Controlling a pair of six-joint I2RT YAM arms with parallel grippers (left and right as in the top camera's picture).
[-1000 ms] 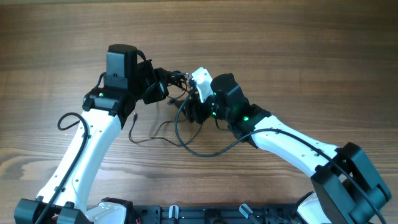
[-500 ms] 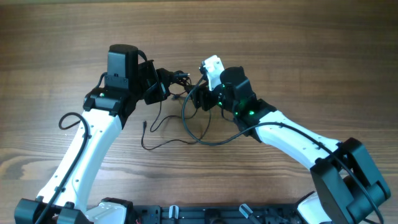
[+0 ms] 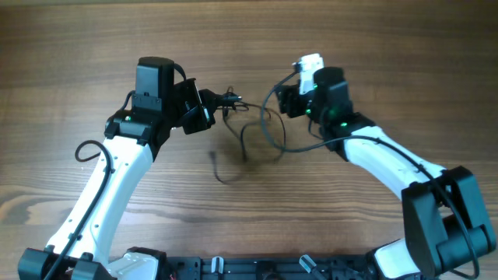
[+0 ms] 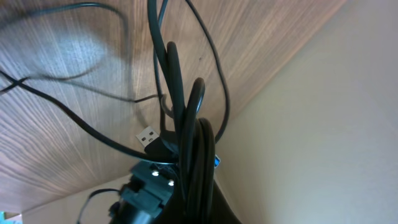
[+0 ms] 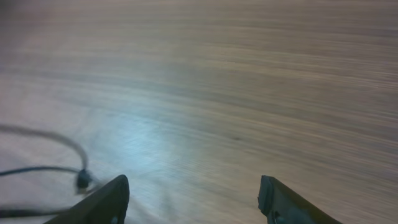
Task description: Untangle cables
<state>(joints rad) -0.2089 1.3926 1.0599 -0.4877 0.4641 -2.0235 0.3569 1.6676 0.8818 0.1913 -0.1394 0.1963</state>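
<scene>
separation step: left gripper [image 3: 204, 111] clamps the cables [image 3: 226, 99], right gripper [image 5: 193, 190] stands open and empty; next, it must grasp one loose loop [image 3: 263, 138].

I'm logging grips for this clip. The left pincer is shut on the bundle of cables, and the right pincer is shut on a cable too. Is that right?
Not quite. The right pincer is open and holds nothing: the right wrist view shows only bare table between its fingers. The left pincer is indeed shut on the cables.
</scene>
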